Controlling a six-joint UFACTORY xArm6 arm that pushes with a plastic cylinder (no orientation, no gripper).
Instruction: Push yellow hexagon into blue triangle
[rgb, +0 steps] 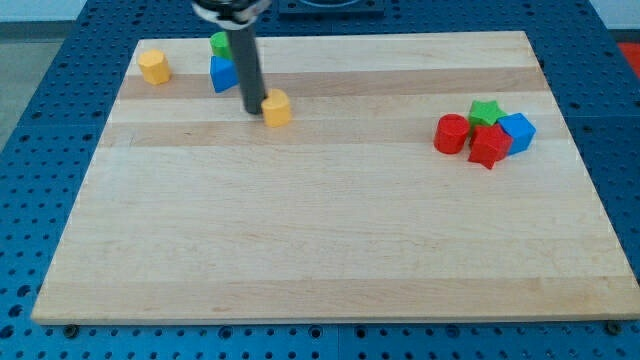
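Note:
A yellow block (277, 108), rounded in shape, sits on the wooden board (320, 230) near the view's top left. My tip (253, 111) rests right against its left side. A blue block (221, 74), which looks like the triangle, lies up and to the left of the tip, partly hidden behind the rod. The rod stands between the blue block and the yellow block.
A green block (219, 43) touches the blue block's top. A second yellow block (154, 67) sits at the far top left. At the right is a tight cluster: a red cylinder (451, 133), a green star (485, 111), a red star (489, 146) and a blue block (518, 131).

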